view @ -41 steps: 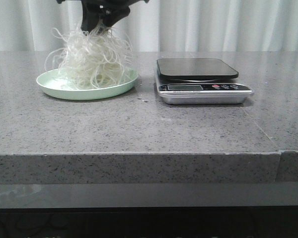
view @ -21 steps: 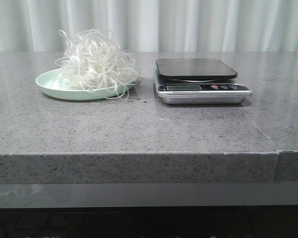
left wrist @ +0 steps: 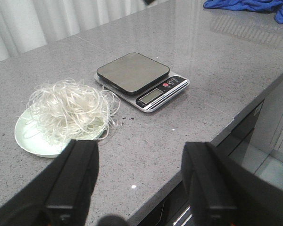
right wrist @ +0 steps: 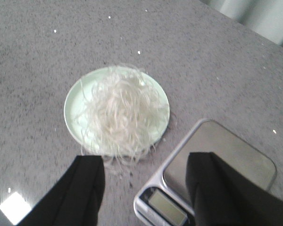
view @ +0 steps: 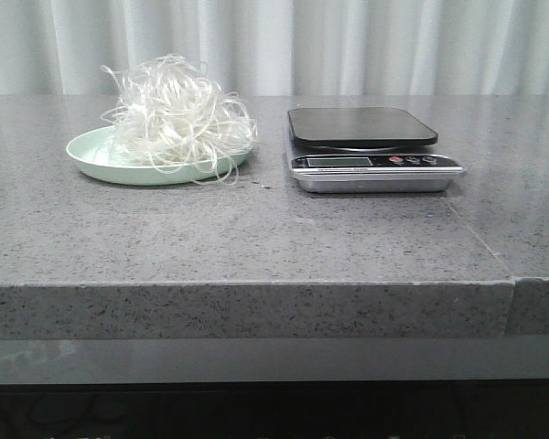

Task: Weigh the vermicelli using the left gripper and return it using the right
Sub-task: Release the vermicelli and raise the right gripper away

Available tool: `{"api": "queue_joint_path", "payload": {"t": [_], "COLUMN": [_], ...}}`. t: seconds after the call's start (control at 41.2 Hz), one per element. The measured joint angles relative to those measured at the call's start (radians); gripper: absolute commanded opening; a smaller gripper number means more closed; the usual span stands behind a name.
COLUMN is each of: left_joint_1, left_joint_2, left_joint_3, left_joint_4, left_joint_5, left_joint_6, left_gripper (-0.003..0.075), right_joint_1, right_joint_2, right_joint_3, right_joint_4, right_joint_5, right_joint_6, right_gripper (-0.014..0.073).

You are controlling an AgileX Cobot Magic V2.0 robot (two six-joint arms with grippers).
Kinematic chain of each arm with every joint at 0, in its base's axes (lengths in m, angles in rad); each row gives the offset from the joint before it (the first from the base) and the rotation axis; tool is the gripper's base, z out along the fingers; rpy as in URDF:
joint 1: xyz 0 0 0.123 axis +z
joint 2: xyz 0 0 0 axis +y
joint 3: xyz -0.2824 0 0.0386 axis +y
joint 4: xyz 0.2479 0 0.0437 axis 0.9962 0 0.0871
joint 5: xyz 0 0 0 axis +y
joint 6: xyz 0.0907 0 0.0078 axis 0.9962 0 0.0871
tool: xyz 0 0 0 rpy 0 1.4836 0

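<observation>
The vermicelli (view: 177, 116), a fluffy tangle of thin white strands, lies on the pale green plate (view: 90, 154) at the left of the table; a few strands hang over the plate's near right rim. It also shows in the left wrist view (left wrist: 70, 109) and the right wrist view (right wrist: 120, 112). The scale (view: 366, 146), black platform on a silver base, stands to its right with nothing on it. My left gripper (left wrist: 140, 176) is open and empty, over the table's near edge. My right gripper (right wrist: 145, 188) is open and empty, high above plate and scale. Neither gripper shows in the front view.
A blue cloth (left wrist: 254, 5) lies far off on the counter in the left wrist view. The counter's front edge (view: 256, 285) runs across the front view, with a seam at the right. White curtains hang behind the table.
Two seconds ago a gripper held the top of the vermicelli above the plate. It has let go and left the front view; the tangle has settled on the plate, spilling over its right rim.
</observation>
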Motion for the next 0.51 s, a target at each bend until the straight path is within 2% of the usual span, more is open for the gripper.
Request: {"api": "queue_joint_path", "payload": {"t": [0.316, 0.51], "left_joint_1": [0.000, 0.000], "left_joint_2": [0.000, 0.000], "left_joint_3": [0.000, 0.000], "left_joint_4": [0.000, 0.000], "left_joint_5": [0.000, 0.000], "left_joint_6": [0.000, 0.000], "left_gripper": [0.0452, 0.0452], "right_joint_1": [-0.065, -0.071], "right_joint_2": [-0.366, -0.570], "right_joint_3": [0.397, 0.578], "right_joint_4": [-0.010, -0.011], "right_joint_5": [-0.059, -0.055], "right_joint_6": [0.059, 0.064], "right_gripper": [0.0490, 0.0490]}}
